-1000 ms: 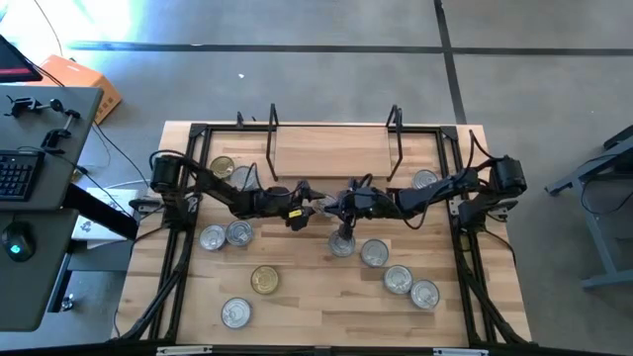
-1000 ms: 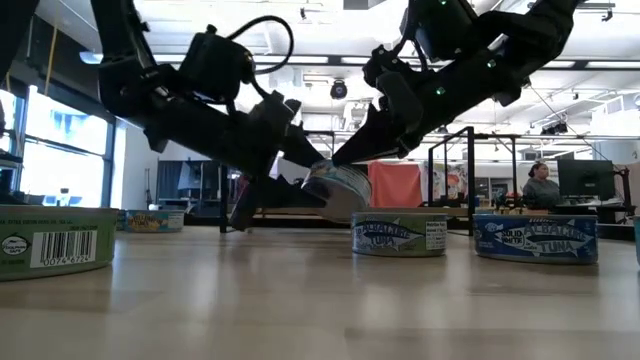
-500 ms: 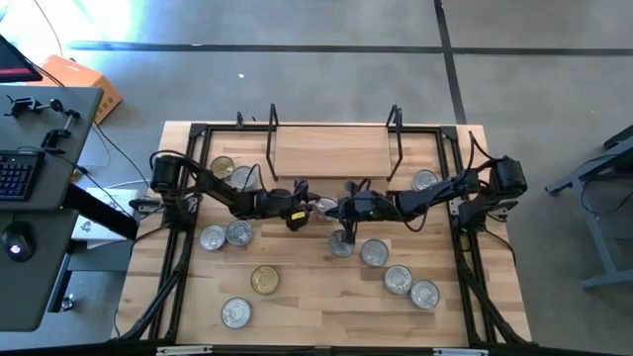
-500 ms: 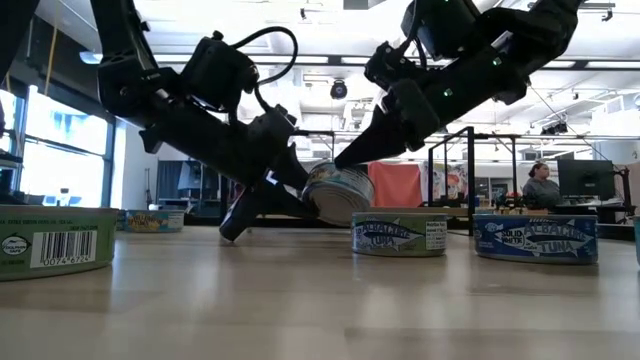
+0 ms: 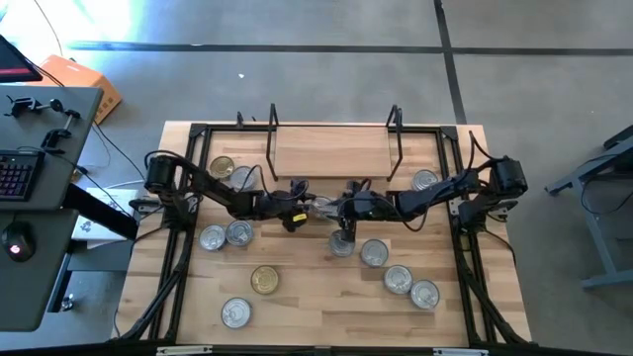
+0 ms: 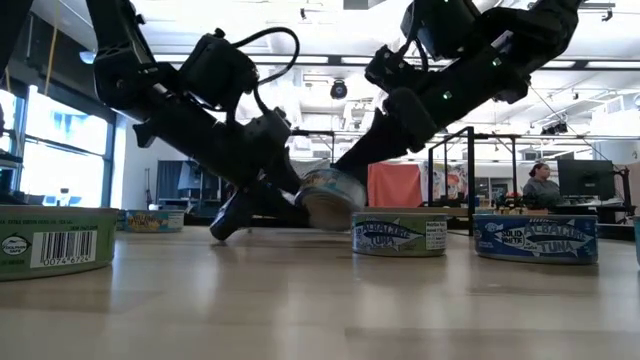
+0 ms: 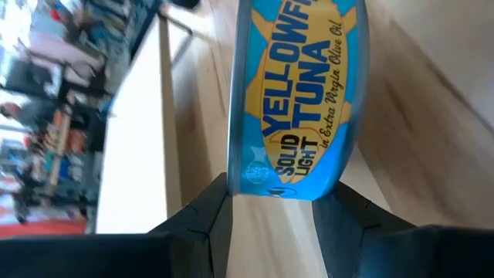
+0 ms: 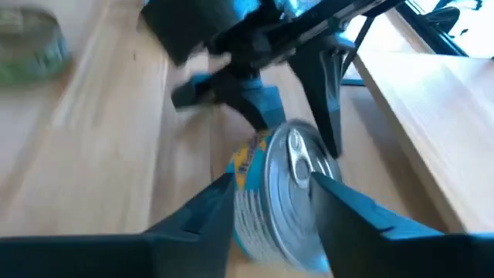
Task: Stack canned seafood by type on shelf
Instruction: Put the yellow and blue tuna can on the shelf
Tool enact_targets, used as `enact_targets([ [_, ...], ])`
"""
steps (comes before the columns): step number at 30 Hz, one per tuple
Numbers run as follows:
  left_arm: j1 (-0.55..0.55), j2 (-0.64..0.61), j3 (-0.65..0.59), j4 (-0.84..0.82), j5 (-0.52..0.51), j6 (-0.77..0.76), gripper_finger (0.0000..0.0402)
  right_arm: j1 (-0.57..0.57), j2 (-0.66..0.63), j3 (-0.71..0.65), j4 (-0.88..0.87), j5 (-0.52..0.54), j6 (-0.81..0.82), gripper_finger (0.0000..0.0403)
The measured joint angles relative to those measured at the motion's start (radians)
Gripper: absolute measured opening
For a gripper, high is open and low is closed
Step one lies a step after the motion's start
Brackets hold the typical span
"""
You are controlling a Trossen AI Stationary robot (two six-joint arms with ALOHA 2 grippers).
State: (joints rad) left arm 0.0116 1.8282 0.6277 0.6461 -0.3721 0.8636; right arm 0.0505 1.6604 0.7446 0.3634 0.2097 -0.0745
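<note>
One tin of canned seafood (image 5: 321, 207), with a blue and yellow tuna label (image 7: 297, 100), hangs above the table's middle, in front of the shelf (image 5: 331, 148). My left gripper (image 5: 314, 209) reaches it from the left and is shut on it. My right gripper (image 5: 332, 208) comes from the right and is open. Its fingers (image 8: 220, 205) stand on either side of the same tin (image 8: 282, 193). Several other tins lie flat on the table, among them gold-lidded ones (image 5: 264, 280) (image 5: 224, 166). My left gripper pinches the tin between its two fingers, one on each flat face, close to the rim (image 7: 241, 182). The fingers (image 7: 212, 216) come from the table's left, slanting down. The tin (image 6: 330, 195) stands tilted on edge, lifted clear of the table.
Silver-lidded tins lie at the near left (image 5: 213, 237) (image 5: 238, 233) (image 5: 235, 312) and in a row at the near right (image 5: 341, 245) (image 5: 374, 253) (image 5: 398, 280) (image 5: 424, 294). One (image 5: 423, 180) sits by the right arm. The shelf's board has black wire end frames (image 5: 396, 129).
My left gripper has closed its fingers on the raised tin and rolled its wrist. The tin has stayed off the table in about the same spot, shifting slightly toward the left and tipping a little.
</note>
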Motion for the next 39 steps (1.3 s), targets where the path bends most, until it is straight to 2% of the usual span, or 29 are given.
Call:
enact_targets([
  [2, 0.0, -0.017, 0.001, -0.05, 0.0, -0.042, 0.0123, 0.002, 0.0, 0.034, -0.074, 0.012, -0.041, 0.019],
  [6, 0.0, -0.065, 0.023, -0.183, 0.002, -0.142, 0.0123, 0.032, 0.012, 0.132, -0.219, 0.128, -0.115, 0.0218],
  [13, 0.001, -0.114, 0.074, -0.353, 0.002, -0.294, 0.0123, 0.071, 0.126, 0.291, -0.328, 0.257, -0.203, 0.0222],
  [17, 0.001, -0.113, 0.1, -0.407, 0.001, -0.327, 0.0123, 0.075, 0.209, 0.369, -0.428, 0.334, -0.183, 0.0222],
  [20, 0.001, -0.113, 0.103, -0.407, 0.002, -0.33, 0.0123, 0.074, 0.25, 0.409, -0.462, 0.349, -0.141, 0.0222],
  [24, 0.0, -0.113, 0.103, -0.407, 0.004, -0.339, 0.0135, 0.074, 0.272, 0.421, -0.464, 0.349, -0.095, 0.02],
  [29, 0.001, -0.113, 0.103, -0.407, 0.004, -0.366, 0.0171, 0.074, 0.27, 0.421, -0.477, 0.368, -0.035, 0.0123],
  [35, 0.008, -0.117, 0.104, -0.468, -0.017, -0.395, 0.0195, 0.08, 0.202, 0.419, -0.625, 0.398, 0.038, 0.0122],
  [39, 0.017, -0.145, 0.103, -0.512, -0.034, -0.439, 0.0198, 0.101, 0.093, 0.419, -0.8, 0.495, 0.125, 0.0122],
])
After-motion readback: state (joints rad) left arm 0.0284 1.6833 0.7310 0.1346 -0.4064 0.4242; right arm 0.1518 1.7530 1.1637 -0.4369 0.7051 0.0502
